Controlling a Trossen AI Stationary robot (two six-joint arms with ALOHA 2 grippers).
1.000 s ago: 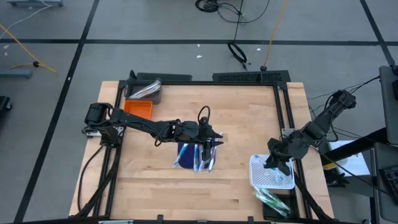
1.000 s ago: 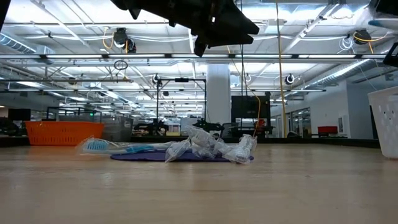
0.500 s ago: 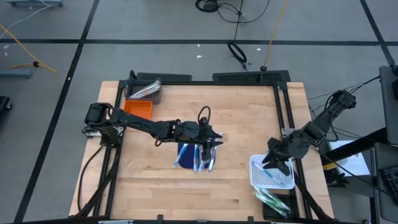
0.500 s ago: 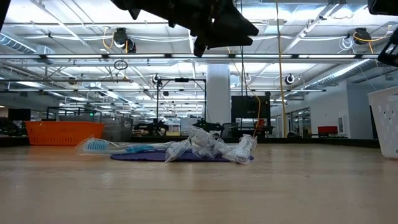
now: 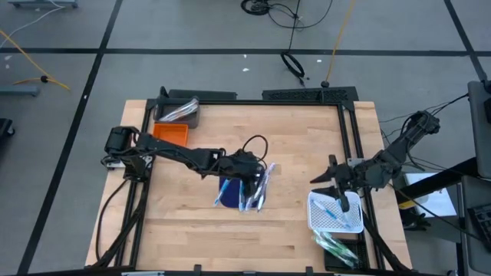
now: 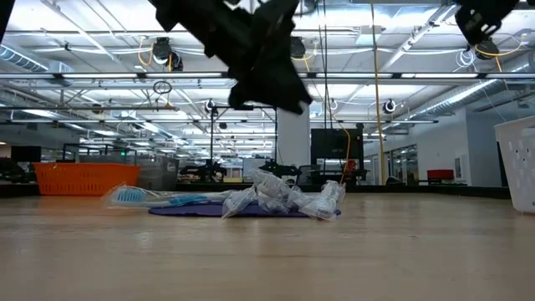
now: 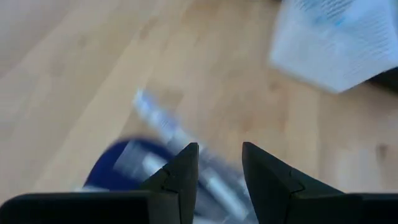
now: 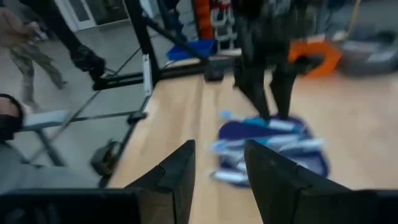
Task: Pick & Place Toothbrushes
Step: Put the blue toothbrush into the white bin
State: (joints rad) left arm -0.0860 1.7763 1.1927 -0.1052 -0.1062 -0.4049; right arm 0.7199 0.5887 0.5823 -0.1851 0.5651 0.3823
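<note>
Wooden planks make the table. Near its front right corner stands a white mesh basket with one blue toothbrush inside; the right gripper hangs above it, fingers apart and empty. At the middle, wrapped toothbrushes lie heaped on a dark blue round-cornered mat. The left gripper hovers over them, fingers slightly apart, holding nothing. Farther back sit an orange bin and a dark tray.

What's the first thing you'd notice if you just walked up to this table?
Probably the pile of toothbrushes in clear wrappers on a dark blue mat in the middle of the wooden table. The left gripper hangs open just above that pile. Off to the right, the right gripper hangs open beside a white basket.
</note>
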